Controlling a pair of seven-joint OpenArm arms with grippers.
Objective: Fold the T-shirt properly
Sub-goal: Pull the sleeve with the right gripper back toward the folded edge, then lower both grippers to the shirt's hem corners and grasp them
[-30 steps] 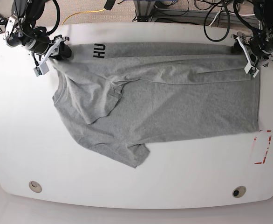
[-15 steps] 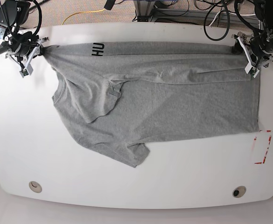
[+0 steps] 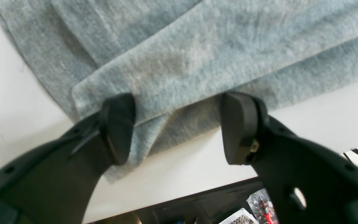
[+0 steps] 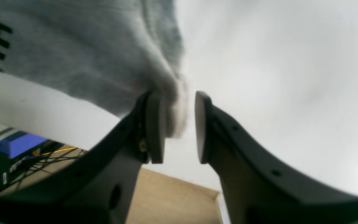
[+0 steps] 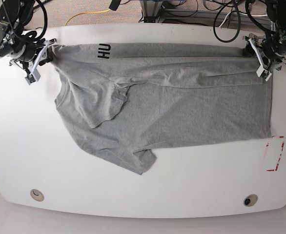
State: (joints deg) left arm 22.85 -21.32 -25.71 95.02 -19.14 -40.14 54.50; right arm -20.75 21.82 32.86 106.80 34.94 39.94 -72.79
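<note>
The T-shirt (image 5: pixel 167 102) lies spread on the table (image 5: pixel 16 146), its far edge along 12 o'clock. Half a second ago the right gripper (image 4: pixel 179 124) was further out toward 9 o'clock; it has moved back, jaws parted, letting the corner slip. The left gripper (image 3: pixel 179 124) is wide apart, holding nothing. The stretching seems finished.

The T-shirt (image 5: pixel 172 102) lies spread on the table (image 5: pixel 16 146), its far corners at the right gripper (image 5: pixel 41 51) and the left gripper (image 5: pixel 261 61).
</note>
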